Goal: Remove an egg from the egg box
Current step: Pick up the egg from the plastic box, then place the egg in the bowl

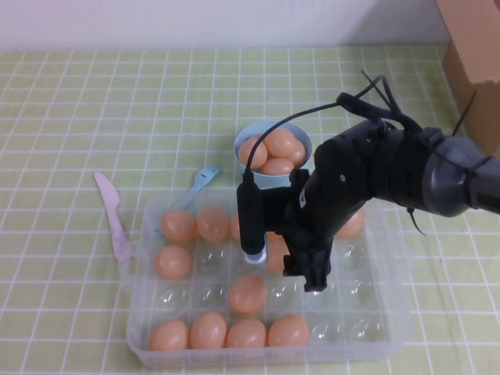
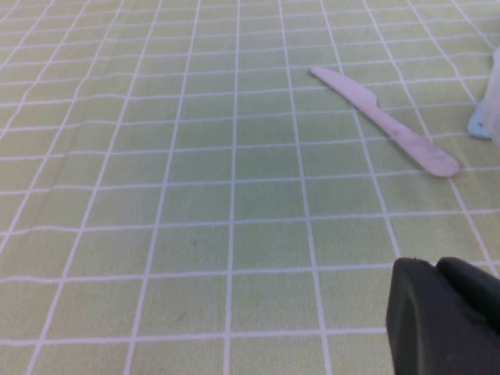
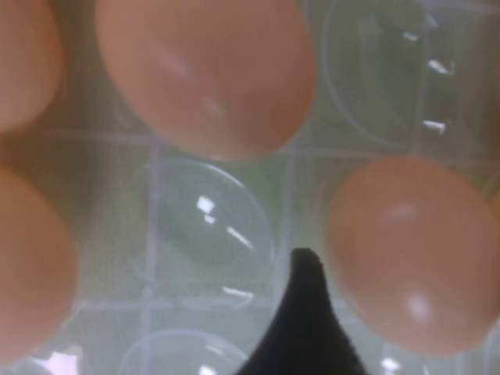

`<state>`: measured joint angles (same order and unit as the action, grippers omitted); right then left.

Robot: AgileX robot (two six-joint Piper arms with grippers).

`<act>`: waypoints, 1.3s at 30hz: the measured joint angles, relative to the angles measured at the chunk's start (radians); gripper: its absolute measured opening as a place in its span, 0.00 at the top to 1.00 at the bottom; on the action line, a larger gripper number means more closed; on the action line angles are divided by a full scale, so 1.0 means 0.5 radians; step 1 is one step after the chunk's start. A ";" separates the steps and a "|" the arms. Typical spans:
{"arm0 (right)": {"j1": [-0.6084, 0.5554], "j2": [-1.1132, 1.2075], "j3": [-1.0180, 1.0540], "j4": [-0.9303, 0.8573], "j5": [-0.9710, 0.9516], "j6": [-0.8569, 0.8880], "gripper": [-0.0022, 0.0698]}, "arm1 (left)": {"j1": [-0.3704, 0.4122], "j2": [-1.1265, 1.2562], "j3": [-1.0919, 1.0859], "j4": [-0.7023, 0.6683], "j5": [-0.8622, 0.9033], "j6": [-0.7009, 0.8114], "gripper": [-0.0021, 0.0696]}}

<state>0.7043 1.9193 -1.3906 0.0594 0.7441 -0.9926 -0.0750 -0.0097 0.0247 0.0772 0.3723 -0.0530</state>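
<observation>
The clear egg box (image 1: 391, 328) lies at the near middle of the table with several peach-orange eggs in its cups. My right gripper (image 1: 309, 273) reaches down into the box's middle, next to one egg (image 1: 273, 256). In the right wrist view one black fingertip (image 3: 305, 301) stands just beside that egg (image 3: 406, 250), over an empty cup; the other finger is out of frame, so the jaws look open. A second egg (image 3: 207, 70) lies beyond. My left gripper (image 2: 441, 316) is shut and empty above the bare tablecloth, out of the high view.
A light-blue bowl (image 1: 239, 144) holding four eggs stands just behind the box. A pale pink plastic knife (image 1: 112, 215) lies left of the box, also in the left wrist view (image 2: 383, 121). A blue fork (image 1: 201, 181) lies by the box's far left corner. A cardboard box (image 1: 473, 47) stands at far right.
</observation>
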 joint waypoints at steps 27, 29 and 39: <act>-0.280 -0.185 -0.304 -0.052 -0.108 0.745 0.48 | 0.000 0.000 0.000 0.000 0.000 0.000 0.98; -0.319 -0.181 -0.304 -0.056 -0.206 0.800 0.48 | 0.000 0.000 0.000 0.000 0.000 0.000 0.98; -0.339 0.012 -0.309 -0.060 -0.558 0.824 0.48 | 0.000 0.000 0.000 0.000 0.000 0.000 0.98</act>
<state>0.5350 1.9252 -1.5449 0.0296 0.4649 -0.5807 -0.0750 -0.0097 0.0247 0.0772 0.3723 -0.0530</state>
